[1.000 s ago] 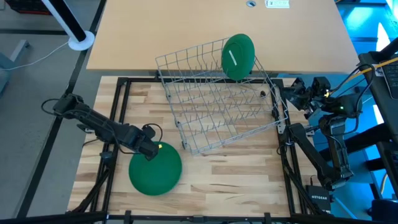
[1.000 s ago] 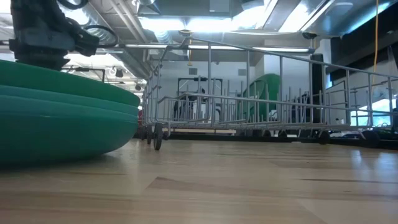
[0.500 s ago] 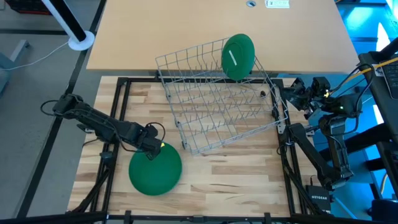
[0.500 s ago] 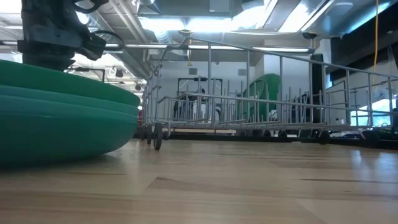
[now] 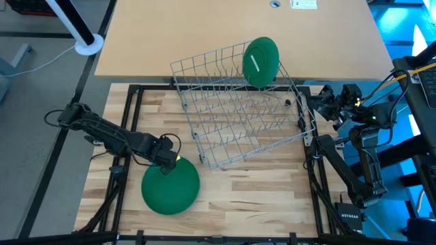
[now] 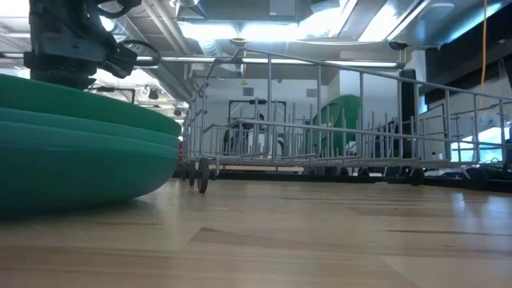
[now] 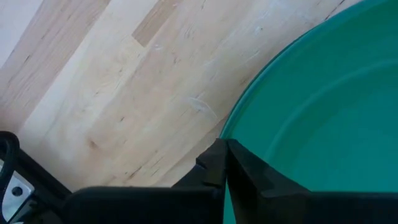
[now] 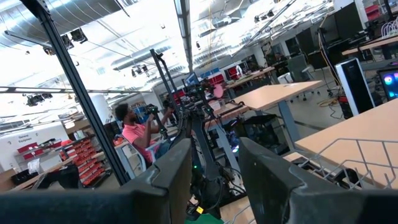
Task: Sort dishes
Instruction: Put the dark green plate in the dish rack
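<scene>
Three round flat green plastic plates lie stacked (image 5: 169, 186) just under the left gripper (image 5: 167, 162), which sits at the stack's far rim; a fourth green plate (image 5: 261, 62) stands on edge at the far corner of the grey wire rack (image 5: 242, 102), well apart from that gripper. The left wrist view shows the dark fingers close together at the top plate's rim (image 7: 261, 106), but whether they pinch it I cannot tell. The step in hand looks like picking the top plate off the stack. To do it well, one finger should slip under the top rim only, leaving the lower plates flat, and the lift should tilt the plate up so it can drop between the rack's wires. The low view reveals the layered edges of the stack (image 6: 88, 152), which from above reads as a single disc. The right gripper (image 8: 214, 180) waits raised beside the table's right edge, its fingers spread apart with nothing between them.
</scene>
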You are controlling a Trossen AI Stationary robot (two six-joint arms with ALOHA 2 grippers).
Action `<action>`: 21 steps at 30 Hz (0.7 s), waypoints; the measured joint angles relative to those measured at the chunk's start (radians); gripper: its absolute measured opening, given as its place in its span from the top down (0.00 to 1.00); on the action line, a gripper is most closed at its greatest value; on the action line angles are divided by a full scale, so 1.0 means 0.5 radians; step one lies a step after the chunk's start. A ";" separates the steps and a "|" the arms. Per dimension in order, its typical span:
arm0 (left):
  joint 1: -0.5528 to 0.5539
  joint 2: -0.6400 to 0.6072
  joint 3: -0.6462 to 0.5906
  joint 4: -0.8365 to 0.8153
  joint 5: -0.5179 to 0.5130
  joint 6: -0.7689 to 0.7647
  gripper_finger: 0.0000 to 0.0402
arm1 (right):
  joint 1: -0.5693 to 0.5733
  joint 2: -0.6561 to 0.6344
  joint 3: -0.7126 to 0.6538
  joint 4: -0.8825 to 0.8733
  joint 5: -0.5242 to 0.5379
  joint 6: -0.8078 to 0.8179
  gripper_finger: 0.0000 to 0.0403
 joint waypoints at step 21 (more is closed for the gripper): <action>0.009 0.000 0.000 0.022 0.140 0.044 0.82 | 0.000 0.000 -0.002 -0.307 -0.002 -0.212 0.66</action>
